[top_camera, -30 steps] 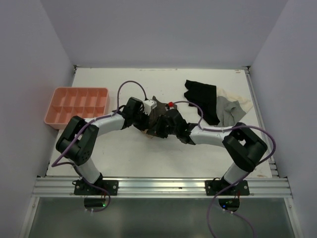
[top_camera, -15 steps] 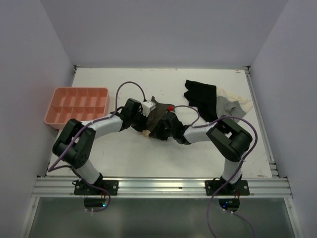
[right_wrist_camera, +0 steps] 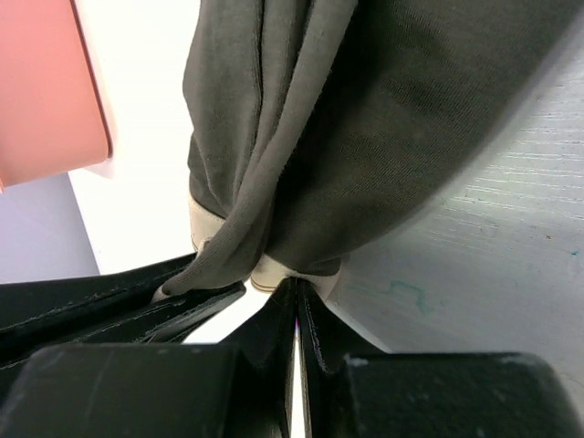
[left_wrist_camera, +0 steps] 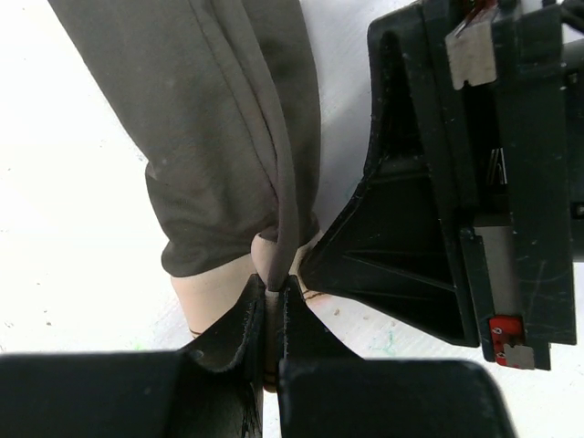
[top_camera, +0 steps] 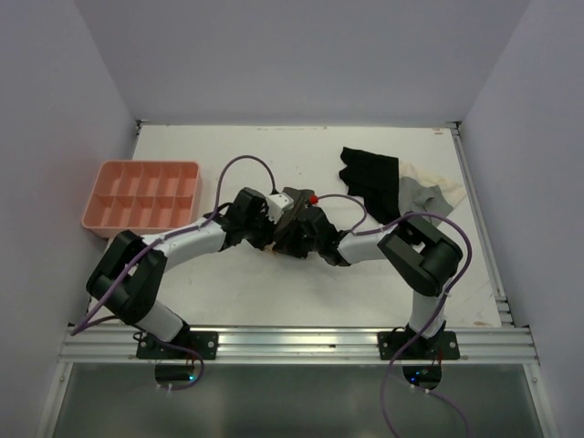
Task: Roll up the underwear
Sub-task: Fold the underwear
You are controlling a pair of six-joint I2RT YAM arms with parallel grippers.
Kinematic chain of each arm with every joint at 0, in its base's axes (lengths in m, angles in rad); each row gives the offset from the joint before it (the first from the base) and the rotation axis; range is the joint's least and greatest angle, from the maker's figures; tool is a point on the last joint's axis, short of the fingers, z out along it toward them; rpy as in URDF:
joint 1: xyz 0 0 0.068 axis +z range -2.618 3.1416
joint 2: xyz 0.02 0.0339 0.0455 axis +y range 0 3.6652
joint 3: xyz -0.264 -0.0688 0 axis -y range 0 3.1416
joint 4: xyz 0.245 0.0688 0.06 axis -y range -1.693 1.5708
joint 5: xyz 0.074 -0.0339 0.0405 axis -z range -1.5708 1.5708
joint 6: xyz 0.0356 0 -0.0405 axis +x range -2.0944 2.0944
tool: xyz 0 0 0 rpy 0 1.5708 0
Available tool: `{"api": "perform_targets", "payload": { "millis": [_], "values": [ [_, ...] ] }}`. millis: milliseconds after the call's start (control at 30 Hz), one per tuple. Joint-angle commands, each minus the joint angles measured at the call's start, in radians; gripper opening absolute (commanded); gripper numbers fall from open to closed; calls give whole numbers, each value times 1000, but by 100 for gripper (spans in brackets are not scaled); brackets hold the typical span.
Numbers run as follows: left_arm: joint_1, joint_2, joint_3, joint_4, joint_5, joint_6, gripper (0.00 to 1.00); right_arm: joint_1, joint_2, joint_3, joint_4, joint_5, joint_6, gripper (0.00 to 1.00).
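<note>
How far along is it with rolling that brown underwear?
Done: the left gripper and right gripper are each shut on the underwear near its pale waistband. In hand: the fabric is bunched in loose folds. Left: no roll shows yet, so the rolling itself.

The top camera looks down from above and behind the arm bases, taking in the whole table (top_camera: pixel 228 283) from afar. The wrist cameras look along the left gripper (left_wrist_camera: pixel 272 290) and the right gripper (right_wrist_camera: pixel 295 292), very close, and both show the same bunched edge of the underwear (left_wrist_camera: pixel 219 119).
</note>
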State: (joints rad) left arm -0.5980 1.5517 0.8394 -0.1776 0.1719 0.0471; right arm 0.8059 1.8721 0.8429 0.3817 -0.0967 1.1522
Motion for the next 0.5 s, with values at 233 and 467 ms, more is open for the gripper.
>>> {"api": "perform_targets", "payload": {
  "millis": [233, 467],
  "values": [
    [-9, 131, 45, -11, 6, -13, 0, -4, -34, -62, 26, 0, 3, 12],
    [3, 203, 70, -59, 21, -23, 0, -36, -292, -165, -69, 89, 9, 27]
  ]
}}
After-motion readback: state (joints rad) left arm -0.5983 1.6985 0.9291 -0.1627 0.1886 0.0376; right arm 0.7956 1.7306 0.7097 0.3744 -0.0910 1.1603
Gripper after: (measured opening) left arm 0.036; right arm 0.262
